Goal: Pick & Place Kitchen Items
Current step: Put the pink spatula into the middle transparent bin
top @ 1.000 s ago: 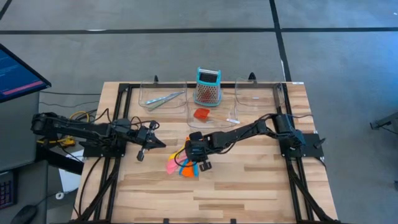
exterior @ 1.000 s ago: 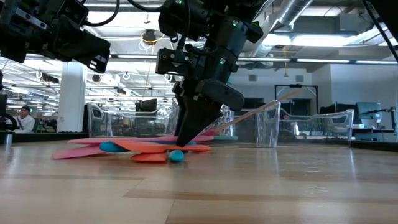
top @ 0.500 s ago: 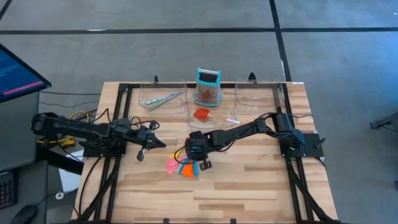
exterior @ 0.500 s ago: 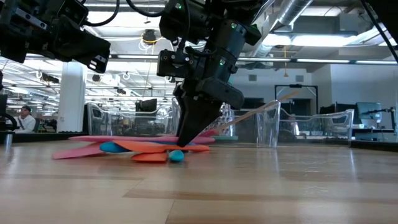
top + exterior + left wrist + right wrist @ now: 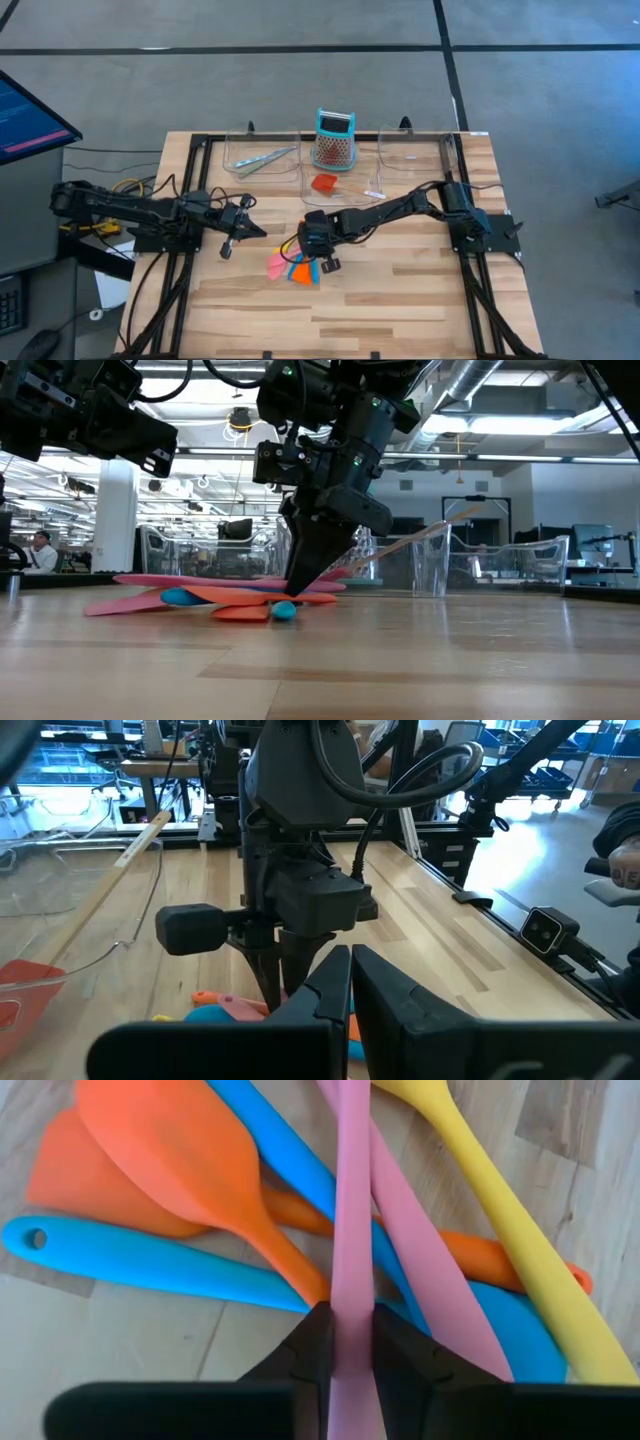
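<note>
Reaching down to the middle of the wooden table (image 5: 420, 290), the right gripper (image 5: 345, 1342) stands over a small heap of plastic utensils (image 5: 293, 267). In the right wrist view its two dark fingers (image 5: 312, 1342) sit close on both sides of a pink handle (image 5: 351, 1200), so the pink utensil is pinched between them and runs straight forward from the gripper. In the low view the same gripper (image 5: 308, 573) points down into the heap, and its tips are at the level of the utensils, which lie flat on the wood.

Around the pink handle the other pieces cross each other: an orange spatula (image 5: 175, 1155) lies on one side, a blue spoon (image 5: 150, 1260) with a hole in its end passes under the orange one, and a yellow spoon (image 5: 520, 1240) lies on the other side. A second pink piece (image 5: 430, 1270) goes away at an angle between the first pink handle and the yellow spoon.

The left gripper (image 5: 232, 237) waits above the left part of the table, well apart from the heap, with its fingers almost together and nothing between them.

At the far edge of the table stand clear trays (image 5: 410, 152); one holds metal tongs (image 5: 262, 159), one a red utensil (image 5: 323, 183), and a grater (image 5: 334, 140) stands between them.
</note>
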You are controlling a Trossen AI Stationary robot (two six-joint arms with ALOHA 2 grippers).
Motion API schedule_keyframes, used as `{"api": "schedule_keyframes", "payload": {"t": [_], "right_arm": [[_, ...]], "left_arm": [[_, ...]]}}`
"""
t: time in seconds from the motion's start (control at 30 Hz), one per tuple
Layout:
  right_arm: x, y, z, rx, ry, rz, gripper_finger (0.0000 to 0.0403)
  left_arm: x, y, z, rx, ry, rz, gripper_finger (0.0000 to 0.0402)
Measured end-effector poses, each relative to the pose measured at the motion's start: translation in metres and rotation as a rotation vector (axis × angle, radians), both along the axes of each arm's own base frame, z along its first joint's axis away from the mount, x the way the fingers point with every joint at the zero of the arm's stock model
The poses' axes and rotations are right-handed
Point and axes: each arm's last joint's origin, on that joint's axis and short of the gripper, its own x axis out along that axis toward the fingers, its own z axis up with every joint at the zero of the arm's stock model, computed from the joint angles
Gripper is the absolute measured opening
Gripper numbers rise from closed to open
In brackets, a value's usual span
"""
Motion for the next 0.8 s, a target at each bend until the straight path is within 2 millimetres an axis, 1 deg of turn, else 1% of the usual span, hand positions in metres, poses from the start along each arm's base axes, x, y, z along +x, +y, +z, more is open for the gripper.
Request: {"api": "schedule_keyframes", "payload": {"t": [0.3, 0.5, 0.6, 0.8], "right_arm": [[0.006, 0.000, 0.014, -0.001, 0.031, 0.009, 0.0044], [0.003, -0.006, 0.020, 0.007, 0.094, 0.002, 0.0043], [0.003, -0.005, 0.022, 0.029, 0.092, 0.009, 0.0038], [0.001, -0.005, 0.037, 0.040, 0.063, 0.018, 0.0017]], "left_arm": [[0.000, 0.000, 0.000, 0.000, 0.000, 0.000, 0.0003], [0.000, 0.000, 0.000, 0.000, 0.000, 0.000, 0.0003], [0.000, 0.000, 0.000, 0.000, 0.000, 0.000, 0.0003], [0.000, 0.000, 0.000, 0.000, 0.004, 0.000, 0.0003]]}}
